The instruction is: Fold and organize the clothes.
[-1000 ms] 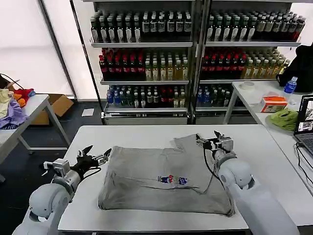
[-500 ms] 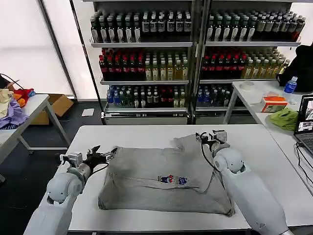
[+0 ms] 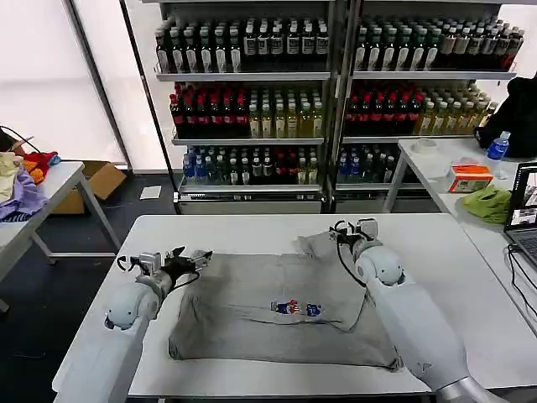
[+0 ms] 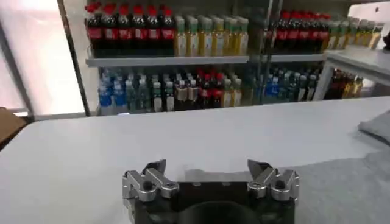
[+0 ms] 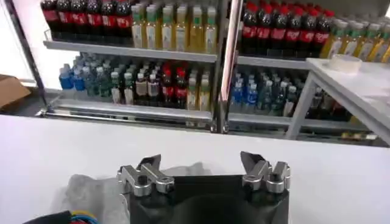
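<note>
A grey shirt with a small chest print lies partly folded on the white bench, its collar end toward the shelves of bottles. The left pincer hovers at the shirt's left edge, fingers spread apart and empty; grey cloth lies just beside it. The right pincer sits over the far right corner of the shirt, fingers likewise parted, holding nothing, with cloth beneath it.

no text is readable: the bottle labels and the small print on the grey shirt are too small.
</note>
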